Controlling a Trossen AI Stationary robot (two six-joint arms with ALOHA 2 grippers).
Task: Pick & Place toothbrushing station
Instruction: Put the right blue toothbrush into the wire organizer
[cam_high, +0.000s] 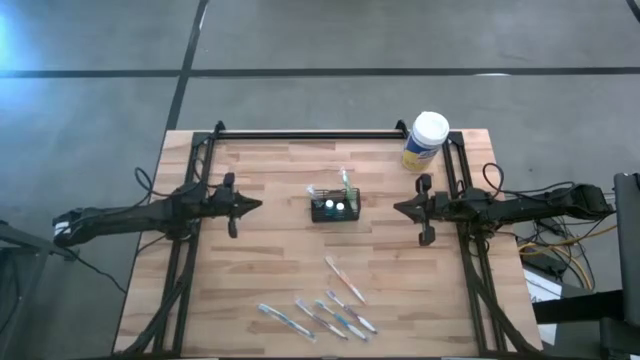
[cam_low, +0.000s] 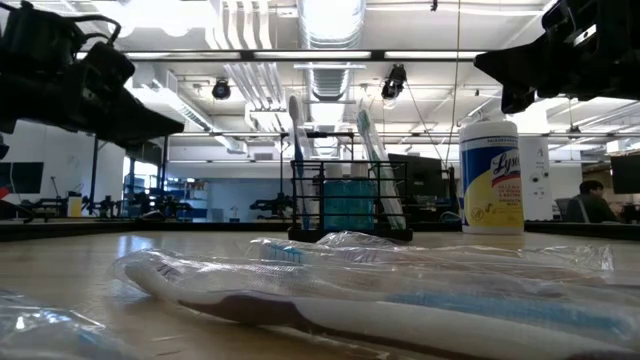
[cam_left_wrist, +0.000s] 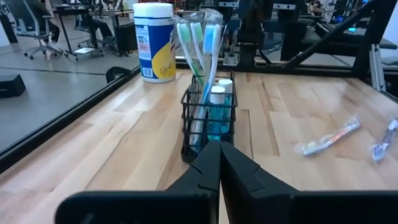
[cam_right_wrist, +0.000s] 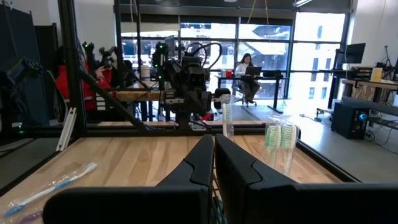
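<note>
near: wrapped brushes lying at front edge | mid: caddy sitting mid-table btwn arms, holding upright brushes | L grip + R grip hovering either side, both pressed together, pinching nothing | far: canister standing at back-R | risk: approaching w/ closed fingers, likely tipping caddy

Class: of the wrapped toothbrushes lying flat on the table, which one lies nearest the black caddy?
The orange-tinted wrapped toothbrush, lying alone nearest the caddy. The other loose brushes, with blue on them, cluster along the table's front edge, farther away.
</note>
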